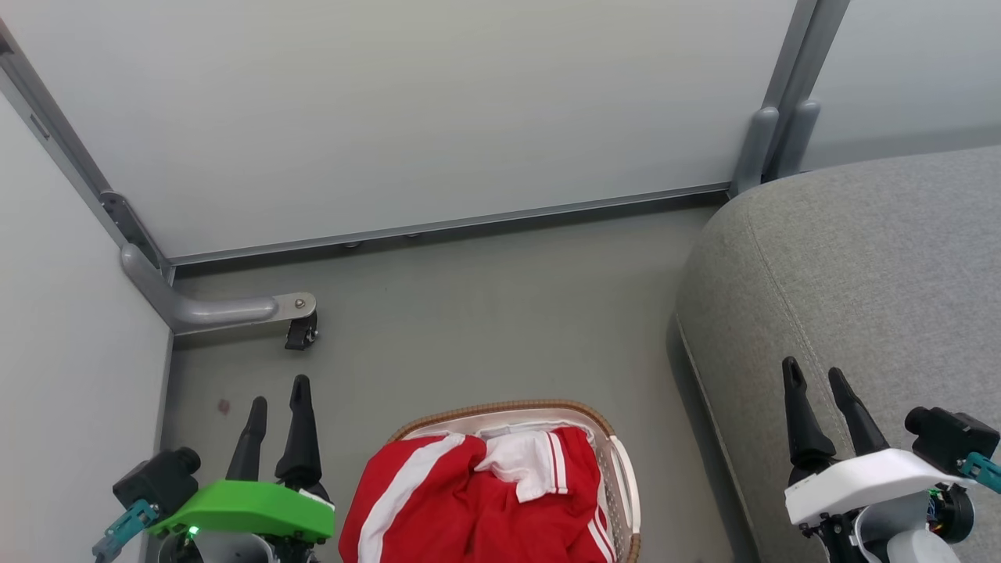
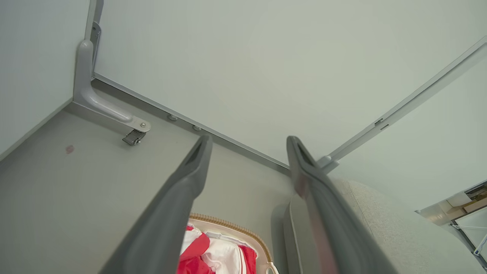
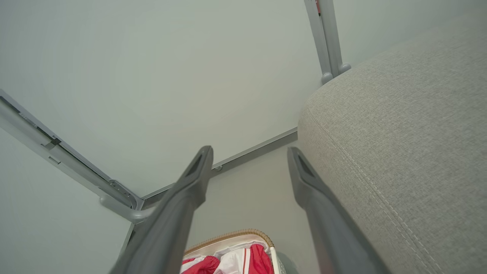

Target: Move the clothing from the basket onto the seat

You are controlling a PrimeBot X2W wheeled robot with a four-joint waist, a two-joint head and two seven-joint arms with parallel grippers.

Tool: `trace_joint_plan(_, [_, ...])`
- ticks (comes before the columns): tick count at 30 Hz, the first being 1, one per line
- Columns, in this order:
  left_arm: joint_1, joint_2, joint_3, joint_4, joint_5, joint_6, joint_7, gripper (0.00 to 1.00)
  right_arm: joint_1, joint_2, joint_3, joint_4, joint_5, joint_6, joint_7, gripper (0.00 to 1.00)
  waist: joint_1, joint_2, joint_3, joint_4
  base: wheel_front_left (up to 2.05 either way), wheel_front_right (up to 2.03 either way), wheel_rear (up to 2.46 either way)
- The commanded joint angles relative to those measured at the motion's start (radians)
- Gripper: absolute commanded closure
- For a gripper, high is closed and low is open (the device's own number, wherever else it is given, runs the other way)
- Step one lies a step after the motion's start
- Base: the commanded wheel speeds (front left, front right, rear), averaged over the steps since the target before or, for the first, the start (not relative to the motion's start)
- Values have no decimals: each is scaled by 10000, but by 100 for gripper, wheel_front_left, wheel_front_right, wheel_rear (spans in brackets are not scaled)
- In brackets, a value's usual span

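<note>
Standing on the grey floor, bottom centre of the head view: the basket, white lattice sides, brown woven rim, cut off by the lower edge of the frame.

Contents: the clothing, red pieces with white stripes and a white patch on top, heaped to about rim height. One red fold with a broad white band hangs over the basket's left side. Every visible piece lies in or on the basket.

Item to the right: the seat, grey woven fabric, rounded padded edge, stitched seam. It stands near the basket, a strip of floor between them.

Left end effector: green housing, lower left, fingers spread with open space between them, poised over the floor just left of the basket.

Right end effector: white housing, lower right, fingers likewise spread and gripping nothing, poised over the front part of the seat.

Surroundings: pale partition panels in grey metal frames behind the floor and at the left. A bent metal foot with a small black caster rests on the floor, well apart from the basket. A small reddish mark shows on the floor near the left end effector.
</note>
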Motion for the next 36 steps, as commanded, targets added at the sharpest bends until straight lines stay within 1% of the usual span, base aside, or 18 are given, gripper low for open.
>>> trace_joint_plan(1, [37, 74, -17, -28, 198, 37, -84, 0, 16, -73, 20, -66, -315, 3, -110, 0, 0, 0, 2, -1, 0, 0, 0])
trace_joint_plan(16, [30, 89, -210, 463, 1195, 5, -458, 0, 120, -90, 100, -83, -1890, 3, -483, 0, 0, 0, 11, 41, 0, 0, 0])
trace_joint_plan(36, [0, 101, -450, 781, 2583, -68, -879, 0, 231, -107, 249, 41, -3697, 3, -915, 0, 0, 0, 28, 101, 0, 0, 0])
